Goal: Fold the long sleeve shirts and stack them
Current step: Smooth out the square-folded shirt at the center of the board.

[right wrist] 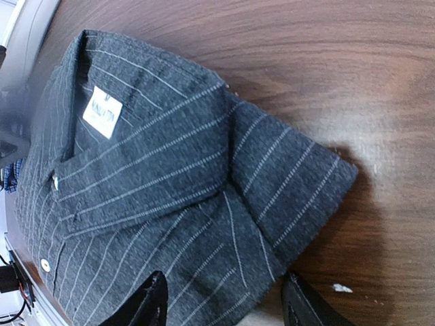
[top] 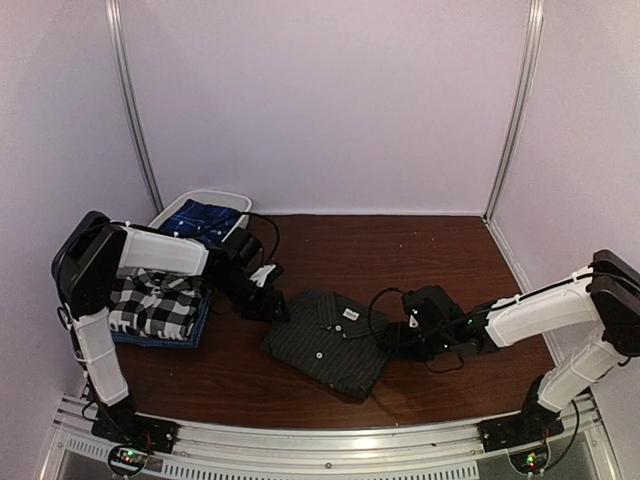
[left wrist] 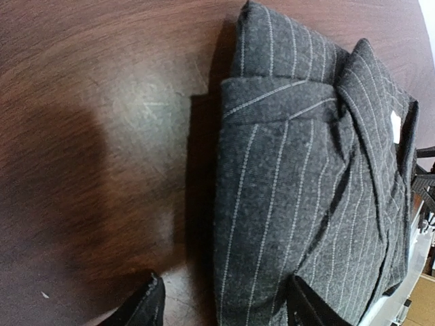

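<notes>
— How many shirts are you counting?

— I am seeing one charcoal pinstriped shirt (top: 325,342) lying folded on the table (top: 450,260), collar and label facing up. To the left of it, one black-and-white checked shirt (top: 155,300) is resting on one folded blue garment (top: 195,335). Beyond the pinstriped shirt's far left corner, more blue cloth (top: 200,220) is sitting in one white bin (top: 232,199).

— And your two grippers?

— My left gripper (top: 270,300) is hanging at the pinstriped shirt's left edge. Its jaws are standing apart, one finger (left wrist: 146,309) over bare wood and the other over the cloth, and they are clasping nothing. My right gripper (top: 405,335) is hovering at that shirt's right edge, its jaws parted too, straddling a folded corner without pinching it.
</notes>
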Action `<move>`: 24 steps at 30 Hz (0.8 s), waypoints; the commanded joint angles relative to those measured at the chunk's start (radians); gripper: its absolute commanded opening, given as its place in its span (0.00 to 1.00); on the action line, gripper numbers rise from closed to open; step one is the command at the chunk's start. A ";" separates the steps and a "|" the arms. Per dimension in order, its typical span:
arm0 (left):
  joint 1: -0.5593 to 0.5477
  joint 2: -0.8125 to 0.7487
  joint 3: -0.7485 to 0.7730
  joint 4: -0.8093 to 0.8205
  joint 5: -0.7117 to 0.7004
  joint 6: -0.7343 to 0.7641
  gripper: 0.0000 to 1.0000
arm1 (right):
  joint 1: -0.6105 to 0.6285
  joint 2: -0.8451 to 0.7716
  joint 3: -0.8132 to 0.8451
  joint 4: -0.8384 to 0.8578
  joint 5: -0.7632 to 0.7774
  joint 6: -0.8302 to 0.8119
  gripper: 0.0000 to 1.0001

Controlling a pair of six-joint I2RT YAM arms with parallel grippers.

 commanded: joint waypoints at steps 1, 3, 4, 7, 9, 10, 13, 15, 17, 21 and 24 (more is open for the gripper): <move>-0.016 0.041 0.036 0.030 0.009 0.016 0.62 | 0.007 0.045 0.025 0.015 0.024 -0.002 0.55; -0.030 0.057 0.054 0.031 0.014 0.006 0.57 | 0.008 0.058 0.045 0.007 0.031 -0.012 0.50; -0.038 0.064 0.064 0.031 0.015 0.001 0.54 | 0.008 0.062 0.054 0.001 0.034 -0.019 0.48; -0.053 0.071 0.085 0.039 0.028 -0.022 0.41 | 0.008 0.075 0.100 -0.025 0.052 -0.051 0.38; -0.058 0.067 0.099 0.041 0.032 -0.037 0.25 | 0.007 0.094 0.156 -0.061 0.064 -0.089 0.30; -0.060 0.060 0.104 0.040 0.034 -0.044 0.16 | 0.006 0.107 0.189 -0.088 0.066 -0.107 0.25; -0.069 -0.002 0.105 0.034 0.016 -0.071 0.00 | 0.004 0.131 0.276 -0.142 0.082 -0.163 0.11; -0.080 -0.054 0.098 0.019 -0.008 -0.094 0.00 | 0.002 0.143 0.325 -0.175 0.073 -0.197 0.05; -0.098 -0.104 0.093 -0.012 -0.047 -0.119 0.00 | -0.006 0.154 0.374 -0.218 0.072 -0.232 0.00; -0.129 -0.149 0.054 -0.030 -0.096 -0.185 0.00 | -0.054 0.148 0.391 -0.252 0.037 -0.299 0.00; -0.136 -0.140 0.024 -0.001 -0.133 -0.216 0.20 | -0.133 0.144 0.358 -0.259 0.003 -0.359 0.00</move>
